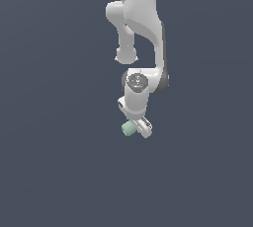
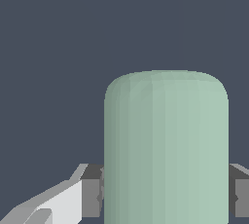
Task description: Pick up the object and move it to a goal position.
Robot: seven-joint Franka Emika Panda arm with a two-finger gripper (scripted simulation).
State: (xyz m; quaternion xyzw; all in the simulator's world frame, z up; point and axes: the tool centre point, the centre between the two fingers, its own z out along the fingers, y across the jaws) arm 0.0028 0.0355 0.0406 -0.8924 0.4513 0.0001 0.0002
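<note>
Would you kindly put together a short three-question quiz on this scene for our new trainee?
1. True or false: the gripper has its fingers on both sides of the mint-green cylinder.
2. Multiple choice: in the exterior view, the cylinder sits (a) at the arm's base, (b) at the gripper's tip, (c) far off to that view's right.
3. Fill in: the cylinder's surface is plain and ____ in colour.

Key: 1 true; 2 b; 3 pale mint-green.
</note>
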